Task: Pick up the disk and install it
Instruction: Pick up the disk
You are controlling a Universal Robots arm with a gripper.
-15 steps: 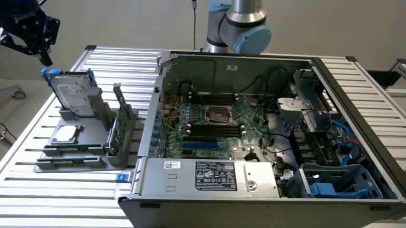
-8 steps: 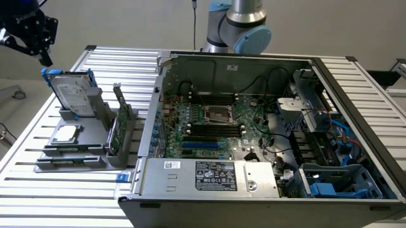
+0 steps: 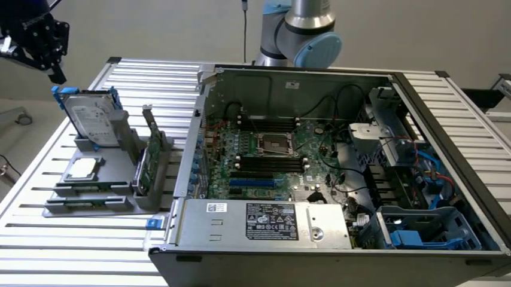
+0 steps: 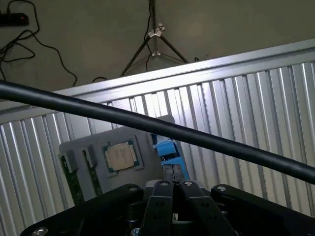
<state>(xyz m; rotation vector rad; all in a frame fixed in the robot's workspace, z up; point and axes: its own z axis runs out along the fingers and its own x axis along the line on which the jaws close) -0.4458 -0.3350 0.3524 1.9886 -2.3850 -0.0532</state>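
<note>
The gripper (image 4: 173,186) hangs with jaws pressed together, holding nothing. The disk (image 3: 90,118) stands on edge in the grey holder (image 3: 116,169), below and just ahead of the jaws and apart from them. Standing upright, it probably leaves its blue frame free to grasp.

disk (image 3: 90,116): silver-grey metal, white printed label, bright blue carrier frame
gripper (image 4: 173,186): black
table (image 3: 48,239): silver, ribbed in parallel slats
holder (image 3: 60,206): plain grey, at nine o'clock of the case (image 3: 451,173)
case: dark grey
chip (image 3: 84,168): silver square, its edge perhaps green
motherboard (image 3: 271,164): green, with black and blue slots
arm joint (image 3: 318,49): light blue cap on a silver tube
cable (image 4: 147,124): black
</note>
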